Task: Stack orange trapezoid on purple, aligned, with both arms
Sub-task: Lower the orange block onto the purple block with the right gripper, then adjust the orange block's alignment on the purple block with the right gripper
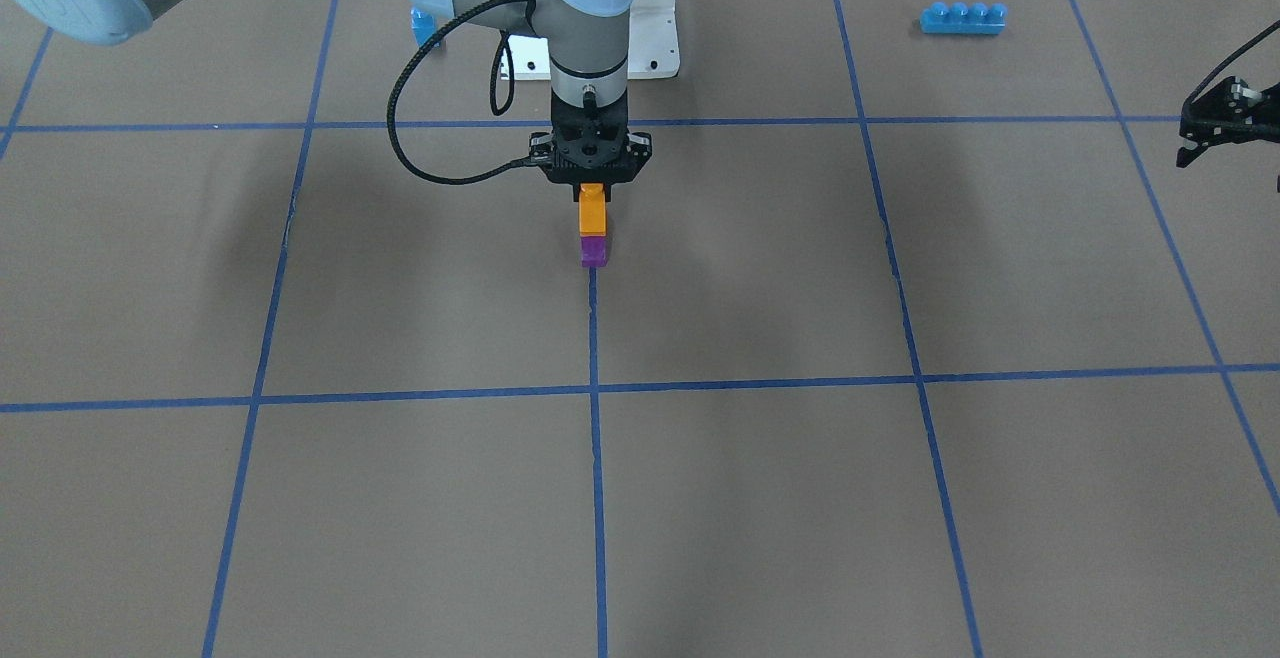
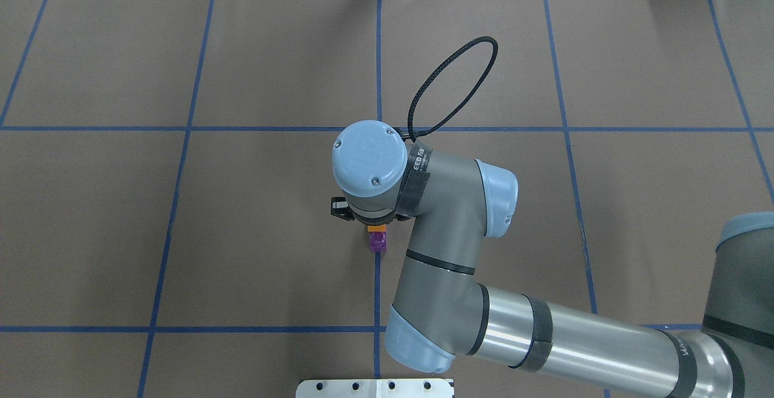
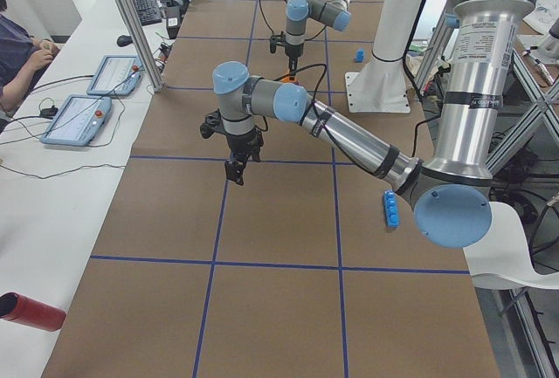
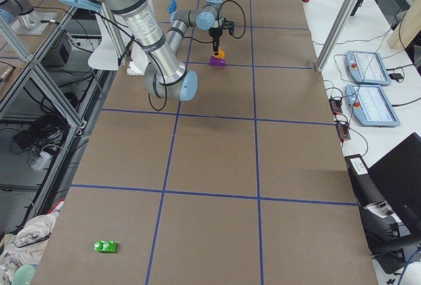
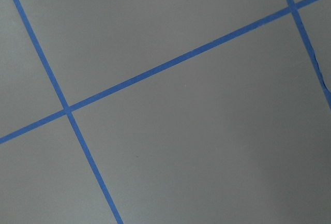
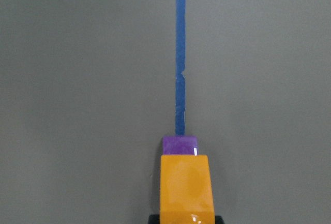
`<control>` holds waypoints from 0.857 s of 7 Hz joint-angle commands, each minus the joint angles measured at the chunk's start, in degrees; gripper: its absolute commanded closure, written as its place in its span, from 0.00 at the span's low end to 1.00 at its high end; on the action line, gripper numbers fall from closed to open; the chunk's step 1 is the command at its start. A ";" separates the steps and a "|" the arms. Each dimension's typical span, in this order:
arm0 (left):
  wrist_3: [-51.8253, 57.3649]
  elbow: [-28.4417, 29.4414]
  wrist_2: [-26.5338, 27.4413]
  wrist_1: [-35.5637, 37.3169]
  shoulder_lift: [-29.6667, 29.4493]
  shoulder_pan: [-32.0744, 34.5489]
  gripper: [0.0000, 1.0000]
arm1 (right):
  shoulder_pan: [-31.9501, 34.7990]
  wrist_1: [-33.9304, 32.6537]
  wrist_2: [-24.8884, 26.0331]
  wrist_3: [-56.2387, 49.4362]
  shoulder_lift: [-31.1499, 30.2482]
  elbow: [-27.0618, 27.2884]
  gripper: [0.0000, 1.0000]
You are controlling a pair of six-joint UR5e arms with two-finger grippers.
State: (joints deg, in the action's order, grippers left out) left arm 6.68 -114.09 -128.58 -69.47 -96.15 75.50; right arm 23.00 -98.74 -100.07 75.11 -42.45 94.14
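The orange trapezoid (image 1: 592, 208) stands on top of the purple brick (image 1: 594, 253), which hangs above a blue tape line near the table's middle. My right gripper (image 1: 592, 193) points straight down and is shut on the orange trapezoid's upper part. In the right wrist view the orange trapezoid (image 6: 186, 188) covers most of the purple brick (image 6: 179, 144), with only its far edge showing. From overhead the right wrist hides most of the stack (image 2: 378, 239). My left gripper (image 1: 1225, 126) hovers empty and open, far off to the side above bare table.
A long blue four-stud brick (image 1: 962, 18) lies near the left arm's side. A small blue brick (image 1: 424, 26) sits by the white base pedestal (image 1: 655, 33). A green piece (image 4: 105, 246) lies far off at the table's right end.
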 commanded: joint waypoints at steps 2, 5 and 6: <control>-0.09 0.09 0.00 -0.05 -0.09 -0.09 0.00 | -4.70 -0.14 14.25 6.78 -0.44 3.06 1.00; -0.09 0.18 0.00 -0.05 -0.09 -0.09 0.00 | -6.57 -0.22 19.56 7.07 -1.75 3.15 1.00; -0.09 0.27 0.00 -0.05 -0.09 -0.09 0.00 | -6.66 -0.22 19.56 7.07 -2.28 3.15 1.00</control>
State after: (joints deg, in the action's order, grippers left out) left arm 6.59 -113.88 -128.58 -69.52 -96.24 75.41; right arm 16.59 -98.96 -80.98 82.13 -44.05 97.24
